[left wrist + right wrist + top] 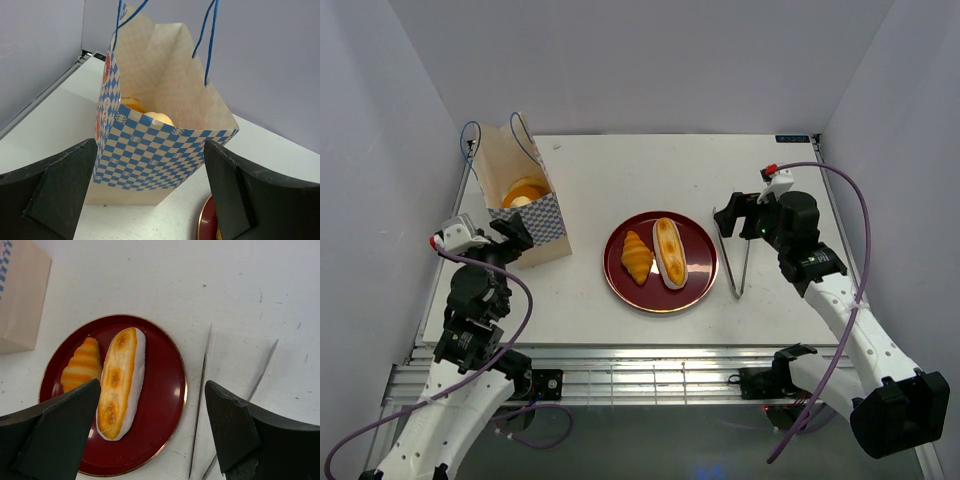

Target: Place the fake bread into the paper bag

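Observation:
The paper bag [525, 195] stands open at the left of the table, with golden buns [524, 192] inside; it also shows in the left wrist view [160, 150], buns [150, 114] within. A croissant [637, 256] and an oblong roll [669, 252] lie on the dark red plate [700, 275]; the right wrist view shows the croissant [81, 371] and roll [119, 380]. My left gripper [510, 235] is open and empty just in front of the bag [150, 200]. My right gripper [740, 215] is open and empty, above the plate's right edge [155, 435].
Metal tongs [738, 262] lie on the table right of the plate, also in the right wrist view [200, 405]. White walls enclose the table on three sides. The table's front edge is an aluminium rail [620, 360].

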You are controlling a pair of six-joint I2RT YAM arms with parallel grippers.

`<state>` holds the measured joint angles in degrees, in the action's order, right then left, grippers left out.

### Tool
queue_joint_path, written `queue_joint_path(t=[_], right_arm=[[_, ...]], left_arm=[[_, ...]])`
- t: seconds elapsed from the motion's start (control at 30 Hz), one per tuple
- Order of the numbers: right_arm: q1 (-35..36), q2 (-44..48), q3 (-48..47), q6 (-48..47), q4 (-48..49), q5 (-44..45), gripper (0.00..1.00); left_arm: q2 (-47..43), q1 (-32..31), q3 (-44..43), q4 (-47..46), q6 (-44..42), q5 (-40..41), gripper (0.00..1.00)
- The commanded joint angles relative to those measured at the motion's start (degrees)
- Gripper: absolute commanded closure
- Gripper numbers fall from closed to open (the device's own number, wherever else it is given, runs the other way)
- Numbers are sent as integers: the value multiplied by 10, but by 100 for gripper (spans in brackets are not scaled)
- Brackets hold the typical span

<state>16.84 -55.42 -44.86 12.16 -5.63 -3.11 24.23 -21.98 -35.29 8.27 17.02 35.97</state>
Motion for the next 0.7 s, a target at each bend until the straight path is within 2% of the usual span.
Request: queue_joint_path(t=[0.0,0.2,0.37,0.67], right_arm=[[15,-9,-43,-17,-34,-58,10],[28,7,-62,14,-65,-5,10],[33,42,-51,20,-79,89,10],[33,60,-38,17,-76,112,10]], left_arm=[[13,-3,0,-6,-8,-25,2],[17,-3,1,-6,-10,-21,2],[26,-3,0,-6,-10,-21,2],[30,-3,-1,0,-11,-5,2]])
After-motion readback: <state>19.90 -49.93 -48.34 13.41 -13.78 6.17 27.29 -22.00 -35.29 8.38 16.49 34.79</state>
